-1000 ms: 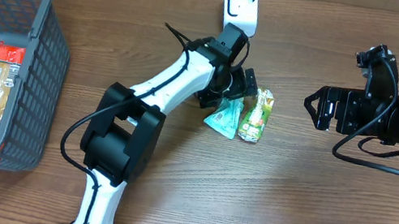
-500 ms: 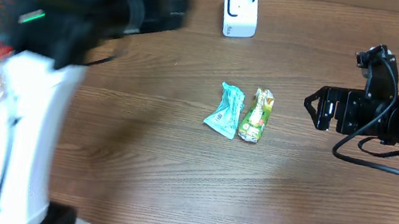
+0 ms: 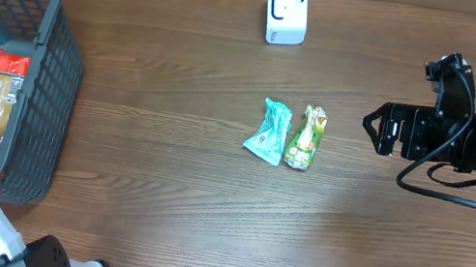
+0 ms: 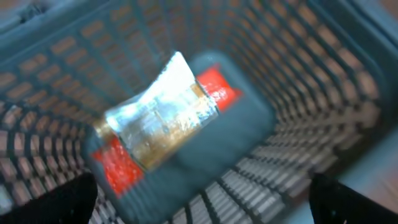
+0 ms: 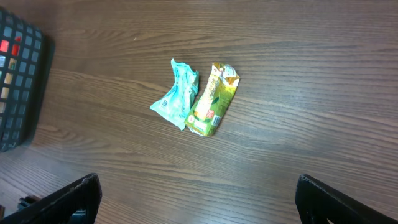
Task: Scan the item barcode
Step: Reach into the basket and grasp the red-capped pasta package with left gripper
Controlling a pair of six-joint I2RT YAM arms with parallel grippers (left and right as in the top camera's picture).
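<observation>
- 2 small packets lie in the middle of the brown wood-grain table [image 3: 156,208]: a crumpled teal packet [image 3: 268,131] and a green packet [image 3: 306,138], side by side and just touching. Both lie flat.
- The white scanner [image 3: 286,10] stands upright at the far edge, well apart from the 2 packets, with bare wood between.
- My right gripper [image 3: 369,127] hangs over the right side of the table, jaws wide and holding nothing. It is near the green packet but apart from it.
- At the left edge stands a grey mesh basket [image 3: 57,72]. On its floor a silver-and-gold packet [image 4: 155,118] lies across a red packet [image 4: 217,87]. My left wrist view is blurred, so I cannot read any print.
- My left gripper [image 4: 205,202] hangs over the basket's opening, jaws wide, gripping nothing.
- Open wood runs between the basket and the 2 packets, and along the near edge in front of them.
</observation>
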